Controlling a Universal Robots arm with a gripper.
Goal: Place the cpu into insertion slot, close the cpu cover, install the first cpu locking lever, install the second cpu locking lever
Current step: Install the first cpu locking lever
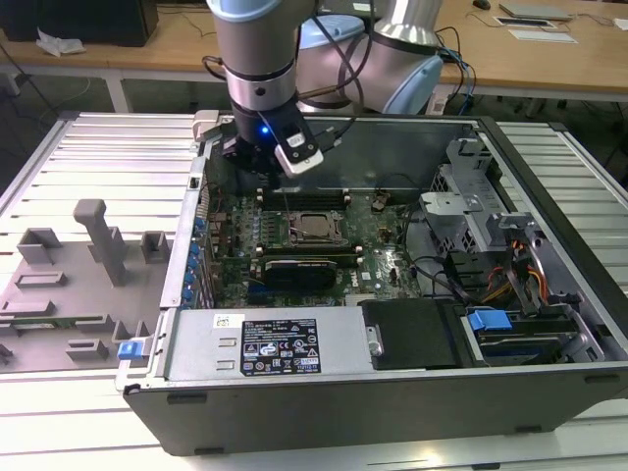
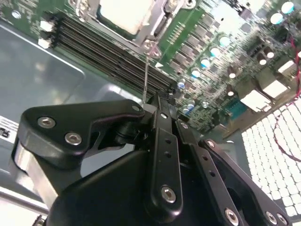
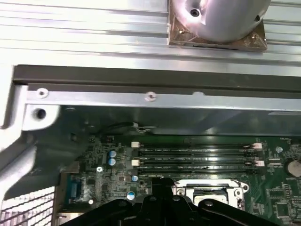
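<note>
Silvery cpu [image 1: 317, 227] (flat) in insertion slot [image 1: 296, 229]

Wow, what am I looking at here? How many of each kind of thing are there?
robot arm: 1
gripper: 1
open computer case: 1
motherboard: 1
cpu: 1
white slot latches: more than 4
Total: more than 9

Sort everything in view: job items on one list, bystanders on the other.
Job items: cpu; cpu cover framing it; thin locking lever, its free end at the gripper.
Bystanders: memory slots; labelled metal box; drive cage; grey fixture blocks on the table.
</note>
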